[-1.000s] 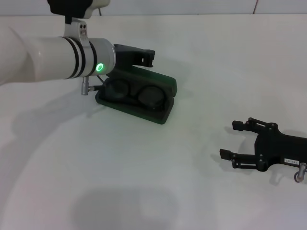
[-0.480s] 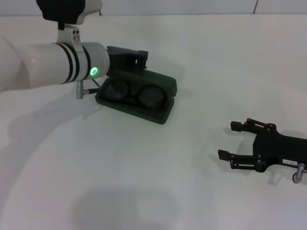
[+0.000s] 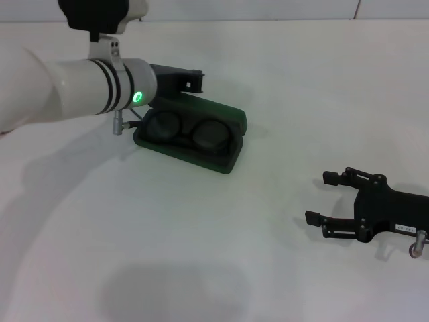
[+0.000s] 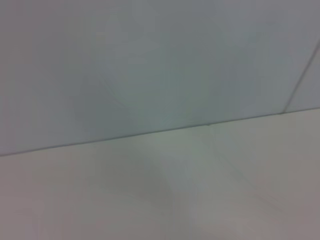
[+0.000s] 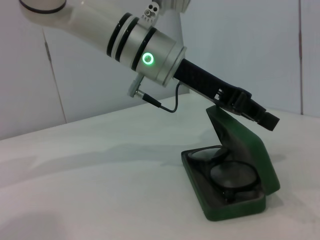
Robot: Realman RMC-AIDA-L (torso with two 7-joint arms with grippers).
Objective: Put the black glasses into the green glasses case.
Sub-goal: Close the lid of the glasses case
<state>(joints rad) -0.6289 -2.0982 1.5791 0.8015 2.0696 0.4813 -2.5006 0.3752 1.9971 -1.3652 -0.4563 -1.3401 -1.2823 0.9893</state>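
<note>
The green glasses case (image 3: 231,144) lies open on the white table left of centre, its lid (image 5: 245,145) raised and tilted. The black glasses (image 3: 194,133) lie inside it on the dark lining, lenses up; they also show in the right wrist view (image 5: 227,172). My left gripper (image 3: 193,79) hovers at the lid's top back edge, also seen in the right wrist view (image 5: 257,114); whether it touches the lid I cannot tell. My right gripper (image 3: 320,198) rests open and empty near the table's front right, well apart from the case.
The white table (image 3: 268,80) surrounds the case. The left arm's white forearm (image 3: 80,90) with a green light reaches in from the left above the table. The left wrist view shows only a pale wall (image 4: 160,65) and table surface.
My left gripper has drawn back a little to the left along the lid's back edge. The case, the glasses and the right gripper have hardly moved.
</note>
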